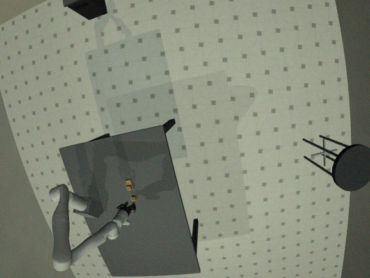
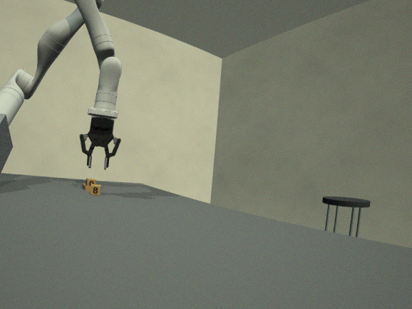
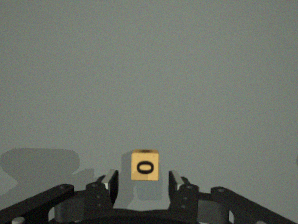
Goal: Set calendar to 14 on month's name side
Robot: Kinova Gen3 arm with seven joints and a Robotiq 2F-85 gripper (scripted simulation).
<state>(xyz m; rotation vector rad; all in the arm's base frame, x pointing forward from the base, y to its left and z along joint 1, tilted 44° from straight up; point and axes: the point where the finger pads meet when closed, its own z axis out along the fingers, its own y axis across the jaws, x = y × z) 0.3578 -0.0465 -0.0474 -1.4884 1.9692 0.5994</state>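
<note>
Below the black two-finger gripper point(image 1: 130, 205) point(image 2: 97, 168) point(image 3: 143, 181), partly open and empty, a small yellow wooden-looking cube point(image 1: 133, 198) point(image 2: 95, 189) point(image 3: 145, 166) sits on the grey table point(image 1: 150, 237) point(image 2: 199, 249) point(image 3: 150, 75), untouched. Nearby lies the yellow tray point(image 1: 128, 182) point(image 2: 84, 186) with another cube point(image 1: 129, 188) point(image 2: 90, 182).

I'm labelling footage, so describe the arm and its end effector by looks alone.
The arm is pale grey, with smooth, rounded tubular segments and thin dark seam lines. The end effector is black, two-fingered and linked, with lighter grey pads. No cables show.
</note>
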